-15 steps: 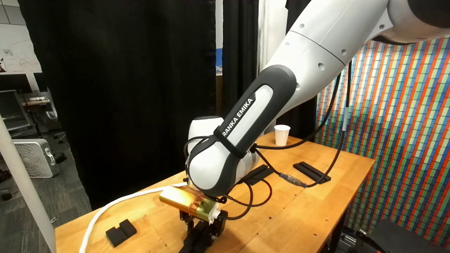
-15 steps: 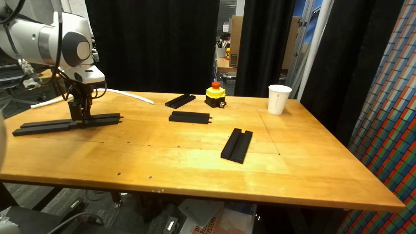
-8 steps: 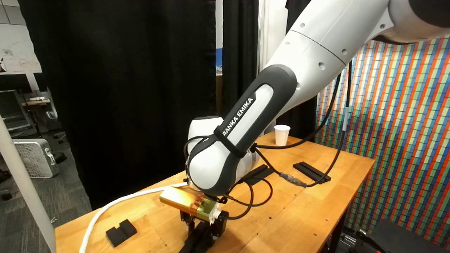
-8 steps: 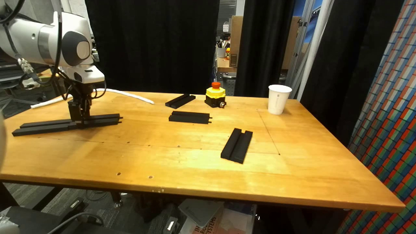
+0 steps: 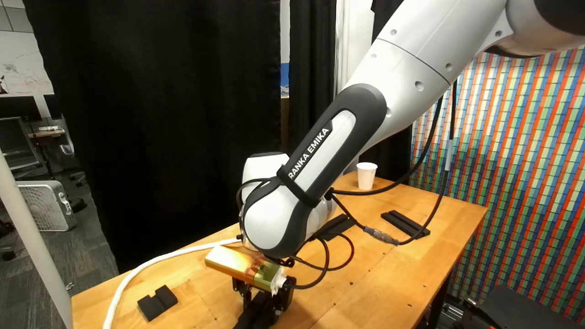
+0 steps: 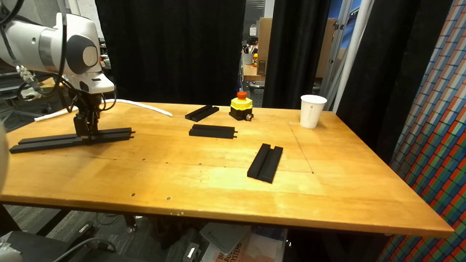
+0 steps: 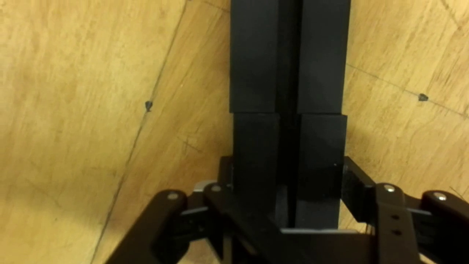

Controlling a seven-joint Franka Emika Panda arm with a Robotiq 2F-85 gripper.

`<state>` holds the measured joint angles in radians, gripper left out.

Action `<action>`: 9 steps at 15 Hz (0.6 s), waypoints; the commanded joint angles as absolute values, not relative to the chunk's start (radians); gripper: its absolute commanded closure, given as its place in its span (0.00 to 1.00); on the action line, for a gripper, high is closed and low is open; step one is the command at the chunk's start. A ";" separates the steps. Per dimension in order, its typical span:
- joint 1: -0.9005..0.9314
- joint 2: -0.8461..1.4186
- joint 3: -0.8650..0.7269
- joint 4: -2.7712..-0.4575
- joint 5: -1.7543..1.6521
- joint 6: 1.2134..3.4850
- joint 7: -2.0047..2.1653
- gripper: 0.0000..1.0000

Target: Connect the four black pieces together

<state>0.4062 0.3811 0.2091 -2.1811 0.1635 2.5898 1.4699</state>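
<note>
The tool [image 7: 288, 181] gripped a bar [image 7: 256, 146] that met a second bar [image 7: 254, 55] end to end, both well apart from the button [image 6: 241, 104]. In an exterior view, a third bar [image 6: 202, 113] and a fourth bar [image 6: 212, 132] lay near it, a fifth bar [image 6: 264, 163] farther off.

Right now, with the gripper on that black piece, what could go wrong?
The held piece meets the piece ahead with a slight sideways step at the seam, so they may bind or stay unseated. The gripper holds close to that seam, so the free end, with its exposed pegs, could swing aside.
</note>
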 commanded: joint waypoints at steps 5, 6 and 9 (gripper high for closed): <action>0.420 0.372 0.219 -2.190 0.173 2.594 1.484 0.55; 0.421 0.373 0.220 -2.189 0.174 2.594 1.484 0.55; 0.421 0.369 0.223 -2.197 0.176 2.594 1.483 0.55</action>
<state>0.4156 0.3810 0.2174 -2.1822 0.1637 2.5898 1.4710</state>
